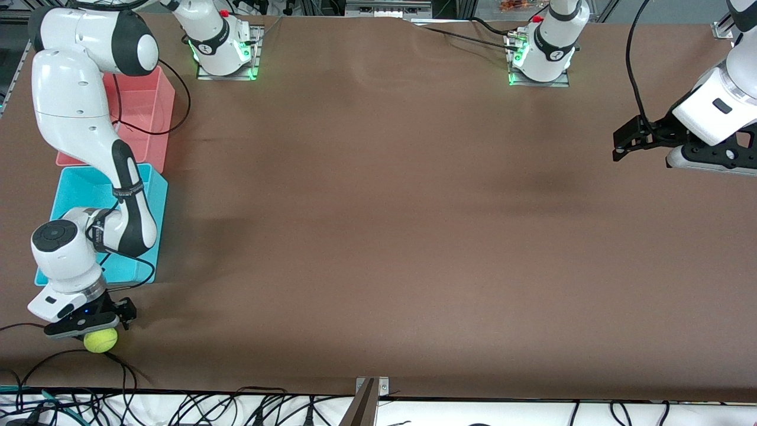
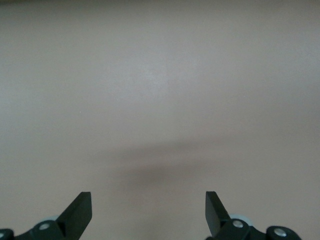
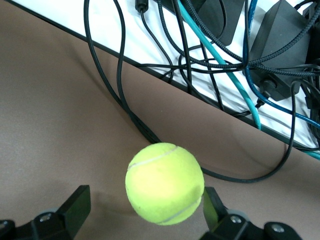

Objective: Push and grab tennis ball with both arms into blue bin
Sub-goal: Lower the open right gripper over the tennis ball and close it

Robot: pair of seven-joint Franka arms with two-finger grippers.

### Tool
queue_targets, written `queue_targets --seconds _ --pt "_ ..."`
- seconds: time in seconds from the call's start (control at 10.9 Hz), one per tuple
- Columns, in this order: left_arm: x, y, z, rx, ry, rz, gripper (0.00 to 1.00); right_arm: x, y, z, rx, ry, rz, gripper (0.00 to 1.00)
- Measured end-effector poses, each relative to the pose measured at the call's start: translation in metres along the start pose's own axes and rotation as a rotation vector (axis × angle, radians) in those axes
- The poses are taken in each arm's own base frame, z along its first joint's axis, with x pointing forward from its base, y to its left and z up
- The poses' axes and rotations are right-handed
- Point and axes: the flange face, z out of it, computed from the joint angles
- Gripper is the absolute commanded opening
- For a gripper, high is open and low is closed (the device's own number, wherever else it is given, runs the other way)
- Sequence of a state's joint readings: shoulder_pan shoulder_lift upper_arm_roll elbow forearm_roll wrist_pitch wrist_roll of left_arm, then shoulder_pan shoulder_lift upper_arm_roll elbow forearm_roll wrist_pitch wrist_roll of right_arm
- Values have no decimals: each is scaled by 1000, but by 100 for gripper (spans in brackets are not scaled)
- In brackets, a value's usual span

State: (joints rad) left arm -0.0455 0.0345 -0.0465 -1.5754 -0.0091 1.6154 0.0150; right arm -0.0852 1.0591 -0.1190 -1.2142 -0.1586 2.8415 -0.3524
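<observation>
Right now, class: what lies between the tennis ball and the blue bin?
In the front view, only the right gripper, open, just above the tennis ball, and a black cable on the brown table before the blue bin.

The right arm hides much of the blue bin [image 1: 66, 183] and the pink bin [image 1: 155, 97]. The right tool [image 1: 102, 329] covers the tennis ball's [image 1: 100, 341] top, and the frame edge crops the left tool [image 1: 621, 142]'s arm.

Brown table [image 1: 378, 236] w/ faint creases, green glow at two base plates [image 1: 226, 74], tangled black & teal cables [image 1: 177, 411] on white ledge [image 1: 473, 414] along its near edge.
</observation>
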Motion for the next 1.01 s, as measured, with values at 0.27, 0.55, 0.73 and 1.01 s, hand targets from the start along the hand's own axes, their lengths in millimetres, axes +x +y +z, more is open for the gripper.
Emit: queue_targets --seconds 0.27,0.55,0.73,1.01 --pt "0 1 1 0 -6 4 100 -3 0 5 -4 8 -7 100" --pt "1 3 3 -1 -9 11 100 -6 2 16 -16 26 -14 100" --pt "1 2 3 -1 -9 11 100 -9 9 17 -24 29 -6 100" --pt "1 2 4 -1 -12 12 100 -16 19 19 -31 23 -4 82"
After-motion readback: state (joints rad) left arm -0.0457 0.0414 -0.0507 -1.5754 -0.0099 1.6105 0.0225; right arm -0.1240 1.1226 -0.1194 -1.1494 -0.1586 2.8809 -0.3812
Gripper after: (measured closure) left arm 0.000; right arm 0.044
